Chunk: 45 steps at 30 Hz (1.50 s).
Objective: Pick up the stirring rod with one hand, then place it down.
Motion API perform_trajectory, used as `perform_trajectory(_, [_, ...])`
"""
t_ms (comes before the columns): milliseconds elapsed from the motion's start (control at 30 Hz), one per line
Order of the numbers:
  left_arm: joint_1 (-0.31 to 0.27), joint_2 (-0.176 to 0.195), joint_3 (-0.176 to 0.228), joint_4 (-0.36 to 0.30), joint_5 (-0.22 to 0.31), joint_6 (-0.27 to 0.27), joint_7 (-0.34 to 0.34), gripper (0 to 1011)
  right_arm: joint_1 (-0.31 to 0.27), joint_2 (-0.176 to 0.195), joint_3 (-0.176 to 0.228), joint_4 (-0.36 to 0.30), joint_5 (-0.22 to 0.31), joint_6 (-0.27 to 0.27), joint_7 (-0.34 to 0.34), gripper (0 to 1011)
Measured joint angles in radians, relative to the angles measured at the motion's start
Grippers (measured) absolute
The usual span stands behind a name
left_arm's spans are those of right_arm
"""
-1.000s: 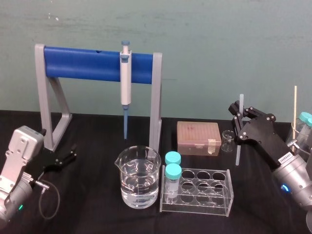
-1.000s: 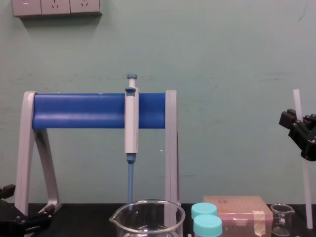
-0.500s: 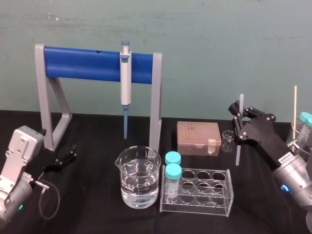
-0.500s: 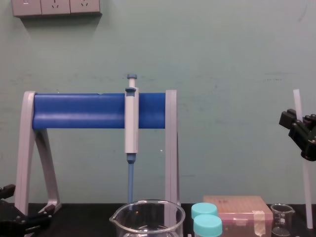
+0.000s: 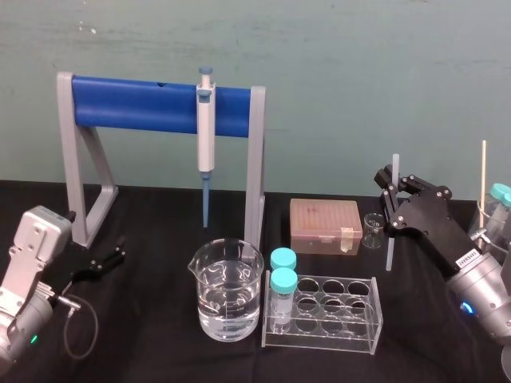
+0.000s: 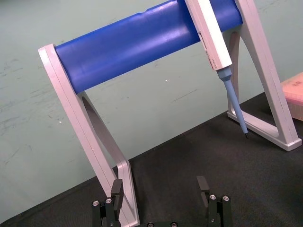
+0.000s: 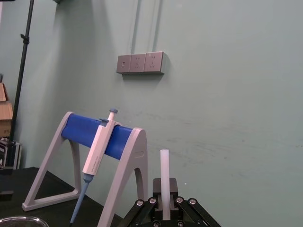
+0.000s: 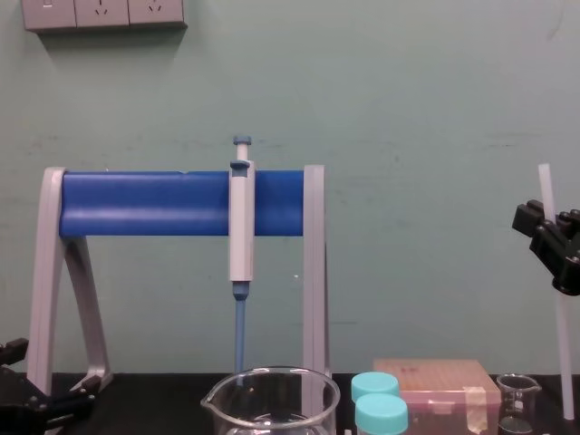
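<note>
Head view: the stirring rod [image 5: 390,251] — thin, straight, translucent white — stands upright beside a small glass beaker [image 5: 373,230], clamped in the right gripper's [image 5: 390,198] angular black jaws over the matte black surface [image 5: 160,327]. Left wrist view: the left gripper [image 6: 160,185] sits low, jaws apart.
</note>
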Motion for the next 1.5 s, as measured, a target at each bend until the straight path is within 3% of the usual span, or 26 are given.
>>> perform_trajectory(1200, [0.000,0.000,0.000,0.000,0.000,0.000,0.000,1000,0.000,0.000,0.000,0.000,0.000,0.000,0.000,71])
perform_trajectory(1500, [0.000,0.000,0.000,0.000,0.000,0.000,0.000,1000,0.002,-0.004,0.000,0.000,0.010,-0.017,0.055,71])
